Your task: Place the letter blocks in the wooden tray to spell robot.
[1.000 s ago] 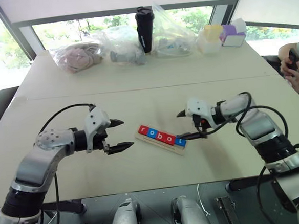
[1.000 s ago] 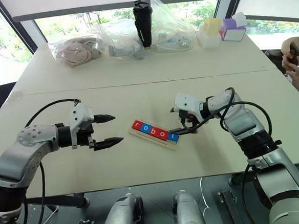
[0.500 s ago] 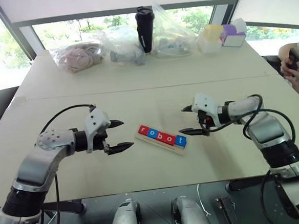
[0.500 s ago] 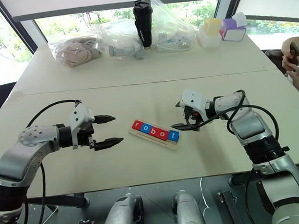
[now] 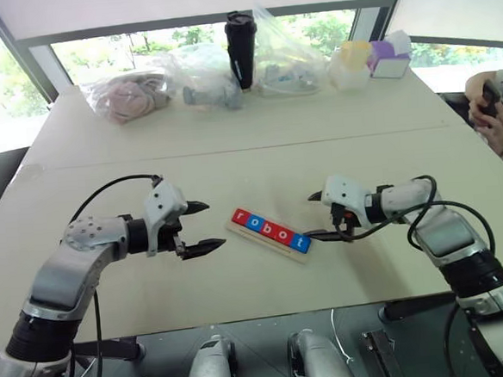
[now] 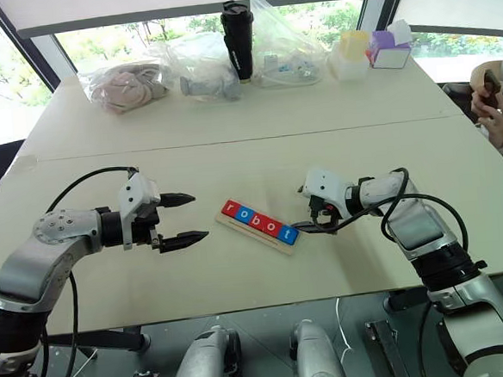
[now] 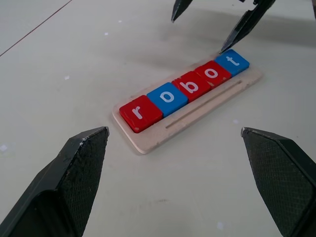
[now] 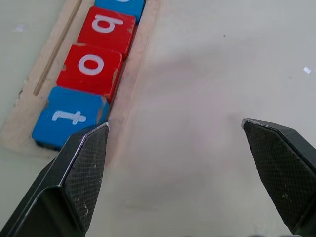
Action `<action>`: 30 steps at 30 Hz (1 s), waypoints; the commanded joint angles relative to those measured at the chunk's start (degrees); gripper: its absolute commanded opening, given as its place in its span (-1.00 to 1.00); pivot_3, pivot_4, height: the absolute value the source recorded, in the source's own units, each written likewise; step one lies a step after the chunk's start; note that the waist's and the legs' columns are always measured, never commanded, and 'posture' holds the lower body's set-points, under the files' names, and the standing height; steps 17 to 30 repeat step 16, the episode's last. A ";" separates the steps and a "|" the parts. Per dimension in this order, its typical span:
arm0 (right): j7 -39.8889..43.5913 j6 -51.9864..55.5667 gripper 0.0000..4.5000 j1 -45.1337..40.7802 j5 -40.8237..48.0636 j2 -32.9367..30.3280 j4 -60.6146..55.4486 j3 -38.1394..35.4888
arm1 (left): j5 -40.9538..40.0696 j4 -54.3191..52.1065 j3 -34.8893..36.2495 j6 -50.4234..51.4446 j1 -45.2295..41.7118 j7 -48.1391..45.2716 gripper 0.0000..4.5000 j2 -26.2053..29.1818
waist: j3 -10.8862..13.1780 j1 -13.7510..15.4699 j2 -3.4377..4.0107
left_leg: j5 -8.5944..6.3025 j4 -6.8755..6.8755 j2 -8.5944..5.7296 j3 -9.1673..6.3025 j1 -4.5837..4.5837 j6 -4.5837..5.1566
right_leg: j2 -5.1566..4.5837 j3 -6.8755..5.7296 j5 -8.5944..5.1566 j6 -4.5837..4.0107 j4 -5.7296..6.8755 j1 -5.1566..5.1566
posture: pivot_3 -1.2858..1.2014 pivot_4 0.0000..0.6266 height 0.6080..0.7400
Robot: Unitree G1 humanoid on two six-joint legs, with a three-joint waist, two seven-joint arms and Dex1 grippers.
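Five letter blocks sit in a row in the wooden tray at the centre of the left eye view, spelling "robot" on the desk. Left claw — wide, empty — hovers left of the tray. Right claw, spread wide and empty, sits just beside the blue "t" end.
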 commanded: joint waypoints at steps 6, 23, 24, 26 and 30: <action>-1.46 -1.16 0.98 -0.42 -0.07 -2.69 -1.01 -3.30 | -0.01 -0.85 0.78 -0.95 -0.29 0.25 1.00 0.00 | 0.00 0.19 0.00 | 0.00 0.00 0.00 0.00 0.00 0.00 | 0.00 0.00 0.00 0.00 -0.01 0.00 | 0.03 -0.52 1.00; -0.62 26.94 0.98 19.79 23.84 -9.08 -28.93 -26.25 | -4.65 -3.99 8.74 1.89 8.80 -1.54 1.00 5.69 | 0.00 0.25 0.00 | -0.01 -0.14 0.04 -0.19 -0.01 -0.01 | -0.02 -0.01 -0.05 0.02 -0.03 -0.05 | 0.03 -0.52 1.00; -0.62 26.94 0.98 19.79 23.84 -9.08 -28.93 -26.25 | -4.65 -3.99 8.74 1.89 8.80 -1.54 1.00 5.69 | 0.00 0.25 0.00 | -0.01 -0.14 0.04 -0.19 -0.01 -0.01 | -0.02 -0.01 -0.05 0.02 -0.03 -0.05 | 0.03 -0.52 1.00; -0.62 26.94 0.98 19.79 23.84 -9.08 -28.93 -26.25 | -4.65 -3.99 8.74 1.89 8.80 -1.54 1.00 5.69 | 0.00 0.25 0.00 | -0.01 -0.14 0.04 -0.19 -0.01 -0.01 | -0.02 -0.01 -0.05 0.02 -0.03 -0.05 | 0.03 -0.52 1.00; -0.62 26.94 0.98 19.79 23.84 -9.08 -28.93 -26.25 | -4.65 -3.99 8.74 1.89 8.80 -1.54 1.00 5.69 | 0.00 0.25 0.00 | -0.01 -0.14 0.04 -0.19 -0.01 -0.01 | -0.02 -0.01 -0.05 0.02 -0.03 -0.05 | 0.03 -0.52 1.00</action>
